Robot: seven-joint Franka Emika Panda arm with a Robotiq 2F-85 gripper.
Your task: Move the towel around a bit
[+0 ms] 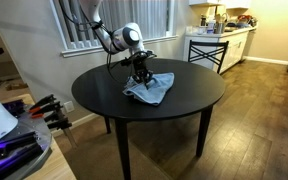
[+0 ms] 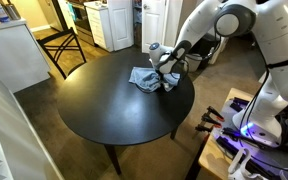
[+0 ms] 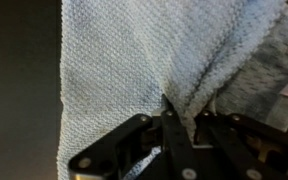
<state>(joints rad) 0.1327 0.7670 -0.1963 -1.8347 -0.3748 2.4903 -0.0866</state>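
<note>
Your gripper (image 1: 141, 79) comes down on the round dark surface (image 1: 189, 95), its fingers (image 3: 142, 130) drawn narrowly together on a pinched ridge of the pale blue towel (image 1: 154, 90). In the wrist view the woven towel (image 3: 114, 60) fills much of the frame, and creases fan out from the spot where the gripper (image 3: 168, 108) nips the cloth (that view is too close to show where the cloth ends on the right). In both exterior views the towel lies crumpled on the surface. In an exterior view the towel (image 2: 144, 78) spreads away from the gripper (image 2: 167, 78) across the surface (image 2: 104, 115), one corner bunched up under the fingers. A dark chair (image 2: 66, 45) stands on the wood floor, close to the surface.
</note>
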